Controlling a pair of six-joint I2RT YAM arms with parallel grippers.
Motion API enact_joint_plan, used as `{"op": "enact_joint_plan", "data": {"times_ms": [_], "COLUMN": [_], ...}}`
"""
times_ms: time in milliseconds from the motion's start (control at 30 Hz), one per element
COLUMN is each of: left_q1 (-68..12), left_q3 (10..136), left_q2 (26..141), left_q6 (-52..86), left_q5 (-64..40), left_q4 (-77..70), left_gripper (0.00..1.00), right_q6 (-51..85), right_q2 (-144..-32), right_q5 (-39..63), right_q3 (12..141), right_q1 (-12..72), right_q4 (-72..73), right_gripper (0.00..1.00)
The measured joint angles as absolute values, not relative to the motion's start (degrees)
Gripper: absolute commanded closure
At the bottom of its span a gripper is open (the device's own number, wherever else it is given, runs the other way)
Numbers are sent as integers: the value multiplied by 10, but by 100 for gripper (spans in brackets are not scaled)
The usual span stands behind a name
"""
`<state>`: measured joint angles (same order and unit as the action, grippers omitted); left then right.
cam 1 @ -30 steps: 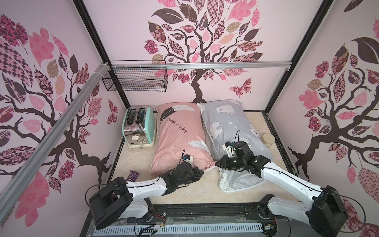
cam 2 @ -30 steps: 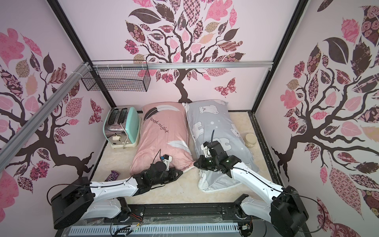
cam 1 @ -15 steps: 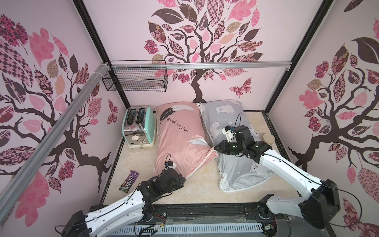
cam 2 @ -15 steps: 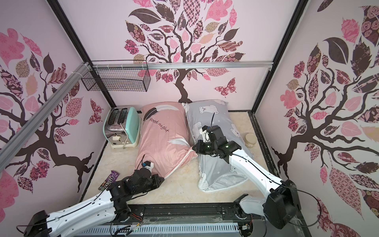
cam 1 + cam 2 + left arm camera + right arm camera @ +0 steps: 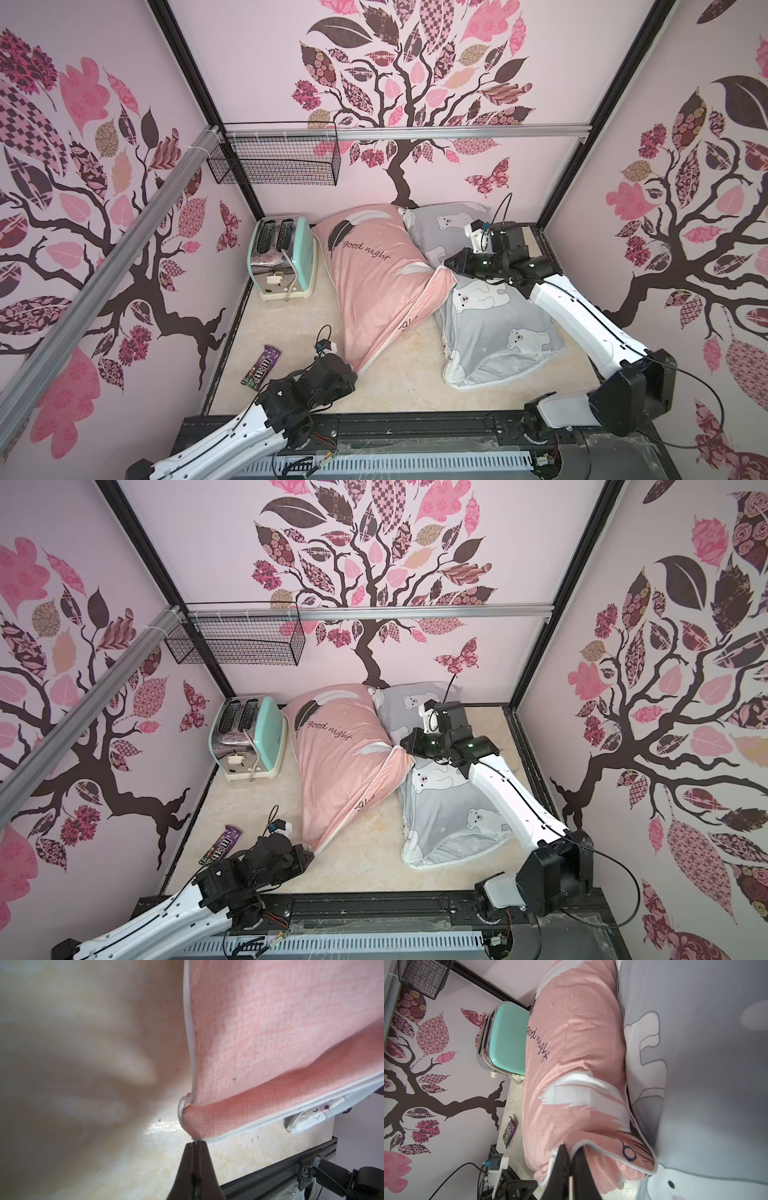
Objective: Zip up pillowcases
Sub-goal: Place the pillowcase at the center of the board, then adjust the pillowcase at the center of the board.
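Observation:
The pink pillowcase [image 5: 374,286] [image 5: 340,766] lies slanted, its near edge stretched into a line between my two grippers. My left gripper [image 5: 352,372] [image 5: 309,851] is at its front corner. In the left wrist view the left gripper [image 5: 195,1142] is shut on the white-piped tip of that corner. My right gripper [image 5: 448,264] [image 5: 404,744] [image 5: 572,1148] is shut on the opposite, white-piped corner, holding it up over the grey pillowcase [image 5: 494,328] [image 5: 449,812]. The grey pillowcase's near end [image 5: 494,368] gapes.
A mint toaster [image 5: 282,257] stands left of the pink pillowcase by the wall. A purple candy packet [image 5: 262,368] lies near the left arm. A wire basket [image 5: 274,160] hangs on the back wall. The black rail [image 5: 415,424] runs along the table's front edge.
My left gripper has drawn away from the right gripper, along the pink pillowcase's near edge toward the front left. The right gripper moved back and up with its corner, pulling the edge taut.

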<state>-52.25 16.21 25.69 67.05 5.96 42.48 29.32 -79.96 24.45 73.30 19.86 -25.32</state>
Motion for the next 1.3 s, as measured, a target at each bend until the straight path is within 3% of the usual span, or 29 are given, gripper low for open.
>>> {"op": "enact_joint_plan", "data": {"times_ms": [100,133,200,233,400,567,700,933,1100,1300], "left_q1": [-523,-522,-522,-522,-522,-522,-509,-418,-415,-434], "left_q3": [197,216,281,314,470,543,535,477,514,569], "left_q2": [262,268,303,326,539,797,896,813,708,643], "left_q6": [655,652,629,620,530,467,430,378,353,347], "left_q5": [74,82,104,111,113,85,115,177,222,143], "left_q4": [475,487,506,506,406,264,252,319,440,413], "left_gripper": [64,60,56,55,54,55,54,50,31,38], "right_q6": [293,292,284,278,249,246,246,246,259,276], "right_q2": [-782,-772,-749,-740,-692,-634,-624,-669,-703,-734], "right_q5": [250,250,244,233,97,-18,-85,-88,23,212], "right_q3": [686,666,621,606,583,577,576,513,484,513], "right_q1": [203,207,224,237,278,209,186,186,215,287], "right_q4": [-241,-239,-249,-264,-373,-425,-444,-404,-338,-269], "right_gripper": [97,82,12,1,1,1,1,1,5,1]}}
